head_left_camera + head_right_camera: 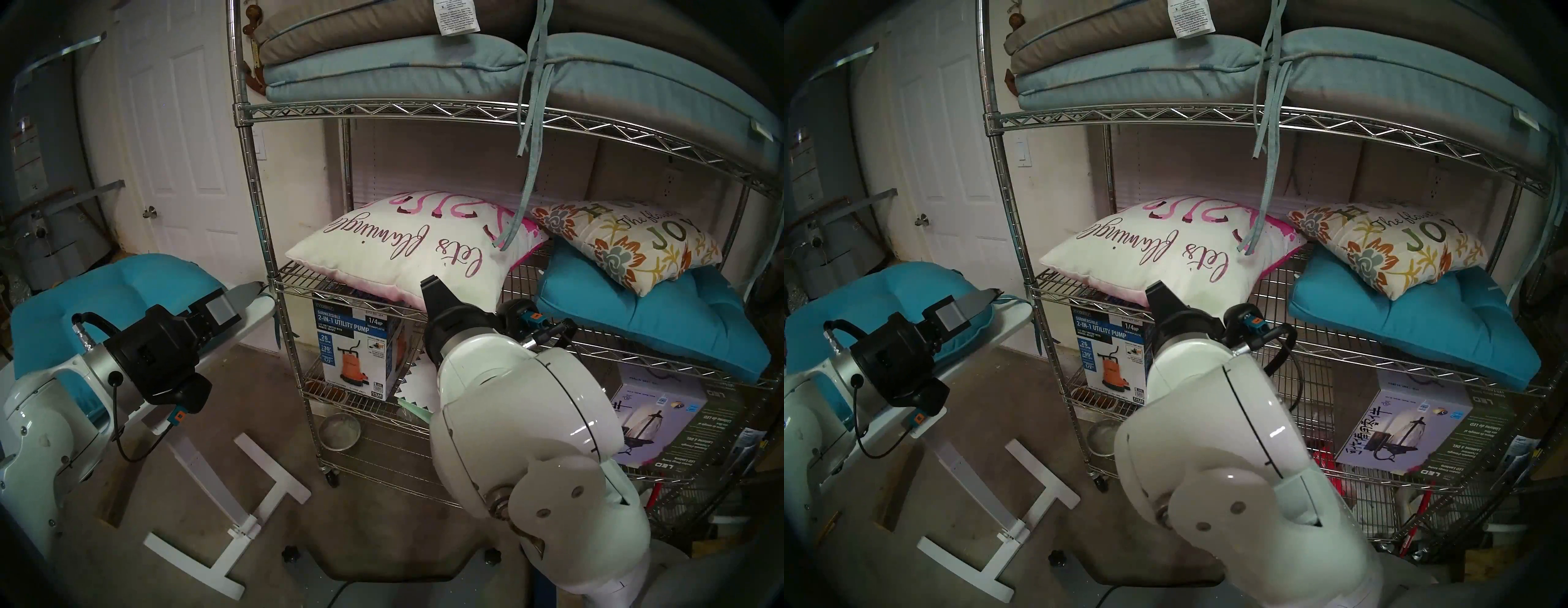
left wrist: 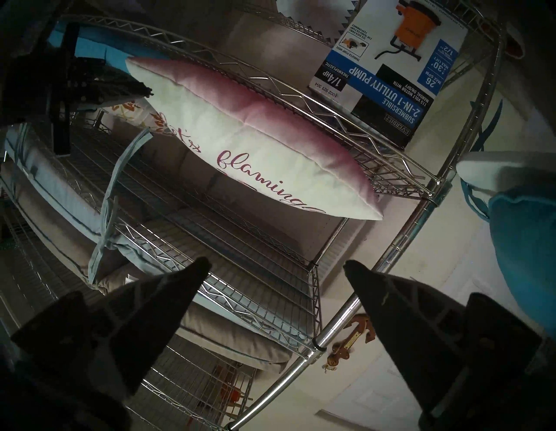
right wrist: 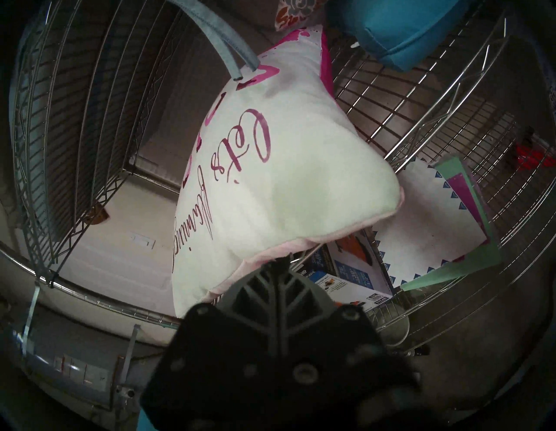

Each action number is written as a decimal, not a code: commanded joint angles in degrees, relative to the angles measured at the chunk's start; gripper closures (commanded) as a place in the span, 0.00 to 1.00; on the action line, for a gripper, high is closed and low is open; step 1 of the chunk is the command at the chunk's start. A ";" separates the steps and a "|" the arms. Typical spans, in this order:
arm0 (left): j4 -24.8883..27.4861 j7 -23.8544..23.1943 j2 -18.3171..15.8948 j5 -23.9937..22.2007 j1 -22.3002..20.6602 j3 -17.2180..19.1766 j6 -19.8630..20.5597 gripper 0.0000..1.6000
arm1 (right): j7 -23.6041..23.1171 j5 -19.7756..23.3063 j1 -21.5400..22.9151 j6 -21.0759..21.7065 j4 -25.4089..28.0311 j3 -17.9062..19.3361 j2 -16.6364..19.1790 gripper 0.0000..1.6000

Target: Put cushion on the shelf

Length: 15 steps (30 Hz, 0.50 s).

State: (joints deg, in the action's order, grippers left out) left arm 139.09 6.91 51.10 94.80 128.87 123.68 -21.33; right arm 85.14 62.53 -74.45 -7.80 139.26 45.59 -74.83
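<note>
White flamingo cushion point(image 1: 403, 250) lying on my chrome wire shelf point(image 1: 382, 111), my right gripper point(image 3: 282, 258) pinched shut on its edge at six o'clock, my left gripper point(image 2: 275, 268) wide open, empty.

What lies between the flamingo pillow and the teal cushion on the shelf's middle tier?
Bare wire grid of the shelf, seen in both head views, separates flamingo pillow from teal cushion.
</note>
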 commanded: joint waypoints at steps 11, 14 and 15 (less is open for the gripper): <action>0.91 7.76 3.08 1.54 3.88 4.89 -1.20 0.00 | -0.14 -1.04 0.09 -1.85 0.44 -0.86 -0.40 1.00; 0.91 8.90 3.56 1.90 4.36 5.46 -1.39 0.00 | -0.14 -1.81 0.17 -2.11 -0.10 -1.23 -0.78 1.00; 0.91 9.24 3.70 2.00 4.49 5.61 -1.45 0.00 | -0.14 -1.99 0.30 -2.17 -0.27 -1.26 -0.90 1.00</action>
State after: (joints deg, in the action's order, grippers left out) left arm 139.10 13.57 53.63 96.65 132.08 127.63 -22.87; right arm 85.14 61.87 -74.48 -9.65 139.15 44.82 -74.86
